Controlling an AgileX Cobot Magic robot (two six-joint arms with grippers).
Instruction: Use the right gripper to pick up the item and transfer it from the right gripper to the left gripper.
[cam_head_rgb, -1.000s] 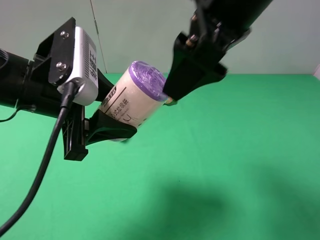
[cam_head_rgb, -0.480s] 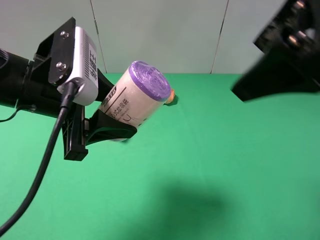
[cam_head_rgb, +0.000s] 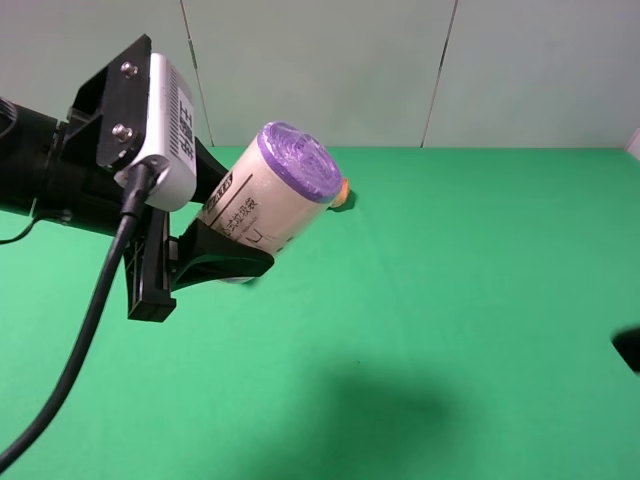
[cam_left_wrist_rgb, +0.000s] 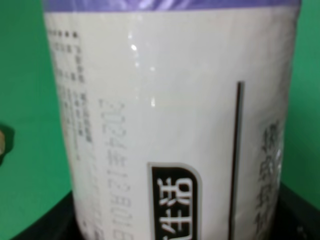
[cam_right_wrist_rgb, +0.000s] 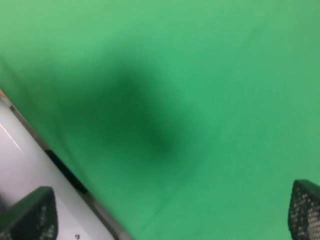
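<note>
Left gripper (cam_head_rgb: 232, 220): closed on the can (cam_head_rgb: 280, 195), one black finger over its side and one under. It clamped near the rear end, so most of the body stuck out free.
Can, position: held in the air, tilted, purple end up toward the high camera, well above the green cloth (cam_head_rgb: 470, 290). It touched nothing but the left fingers.
Can, close view: the left wrist camera was filled by the cream-white side with dark print and a date line. A purple band ran across the far end, and black finger tips showed at both near corners, against the can.
Right gripper (cam_right_wrist_rgb: 167, 215): jaws spread wide, the two textured fingertips at opposite edges of its own view. Only cloth and a grey metal edge lay between them, and it held nothing.
Right arm, high view: only a dark scrap (cam_head_rgb: 630, 350) showed at the right edge, probably part of it, well apart from the can.
Why the rear-end grip: judged that it left the front of the can clear for a second claw to hold without the fingers colliding.
Task stage: judged that the hand-over was done, since the left alone carried the can.
Orange roll (cam_head_rgb: 342, 193): on the cloth behind the can, partly hidden, not involved.
Silver-grey box (cam_head_rgb: 165, 130): at the left wrist, with a black cable (cam_head_rgb: 90, 330) hanging down from it.
Risk: with a smooth side, a tilt and an off-centre clamp, the can could pivot or slip if the grip eased.
</note>
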